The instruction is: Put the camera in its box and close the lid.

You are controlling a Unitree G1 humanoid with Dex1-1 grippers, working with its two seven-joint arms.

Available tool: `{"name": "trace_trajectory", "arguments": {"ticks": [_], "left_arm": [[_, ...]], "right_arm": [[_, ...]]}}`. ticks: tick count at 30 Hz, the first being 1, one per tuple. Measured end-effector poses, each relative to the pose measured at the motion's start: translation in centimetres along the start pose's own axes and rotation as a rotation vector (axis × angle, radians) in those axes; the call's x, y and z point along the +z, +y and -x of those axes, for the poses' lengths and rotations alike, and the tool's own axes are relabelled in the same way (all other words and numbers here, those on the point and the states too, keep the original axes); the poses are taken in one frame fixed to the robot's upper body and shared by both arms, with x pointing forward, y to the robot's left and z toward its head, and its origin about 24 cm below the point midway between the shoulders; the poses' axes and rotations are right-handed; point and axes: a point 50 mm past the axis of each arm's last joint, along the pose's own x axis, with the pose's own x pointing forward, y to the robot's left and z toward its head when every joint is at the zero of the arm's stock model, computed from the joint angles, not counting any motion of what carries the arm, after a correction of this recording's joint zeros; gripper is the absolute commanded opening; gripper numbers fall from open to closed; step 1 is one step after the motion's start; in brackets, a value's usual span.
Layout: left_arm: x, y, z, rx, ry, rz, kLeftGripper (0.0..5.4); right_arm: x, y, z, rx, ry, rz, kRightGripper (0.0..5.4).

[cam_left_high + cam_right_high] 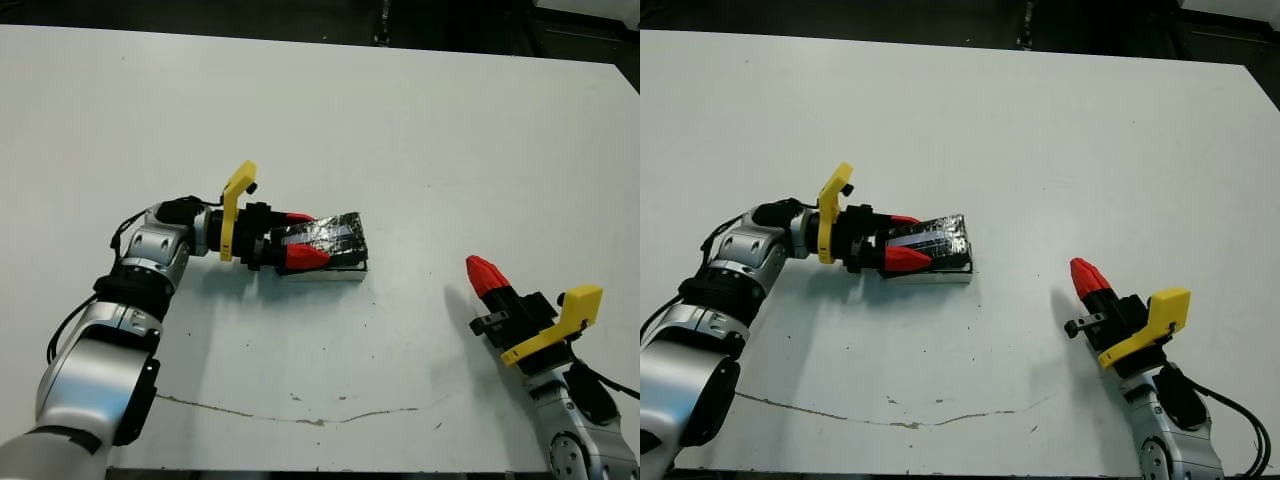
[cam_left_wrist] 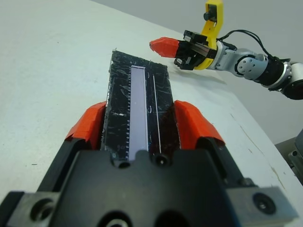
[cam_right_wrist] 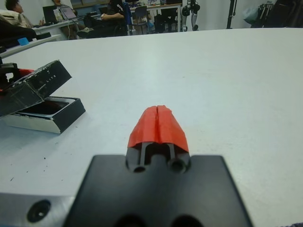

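My left gripper is shut on the lid, one red finger on each long side. The lid is glossy black with a pale strip. It is held tilted over the box, with its far end raised. The right wrist view shows the box open beneath the lid, with a dark inside. I cannot tell whether that dark shape is the camera, which shows nowhere else. My right gripper is shut and empty, low over the table to the right of the box, well apart from it.
The white table stretches bare around the box. A thin dark crack line runs near the front edge. Beyond the far edge, people sit at desks.
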Motion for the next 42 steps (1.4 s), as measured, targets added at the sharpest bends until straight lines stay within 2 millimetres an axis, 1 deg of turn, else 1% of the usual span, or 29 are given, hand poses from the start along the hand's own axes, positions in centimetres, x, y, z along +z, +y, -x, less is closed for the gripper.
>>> {"name": "trace_trajectory", "arguments": {"ticks": [17, 26, 33, 42], "left_arm": [[-0.7, 0.1, 0.7, 0.015, -0.046, 0.034, 3.07], [-0.9, 0.0, 0.6, 0.014, -0.038, -0.003, 3.07], [-0.8, 0.1, -0.1, -0.006, 0.011, -0.007, 3.07], [-0.7, 0.5, -1.8, -0.049, 0.079, -0.001, 3.07]], "right_arm": [[-0.1, 0.0, 0.0, 0.014, 0.004, -0.004, 0.0], [-0.1, 0.0, 0.0, 0.015, 0.005, -0.004, 0.0], [-0.2, 0.0, 0.1, 0.012, 0.006, -0.003, 0.0], [-0.1, 0.0, 0.1, 0.014, 0.005, -0.005, 0.0]]}}
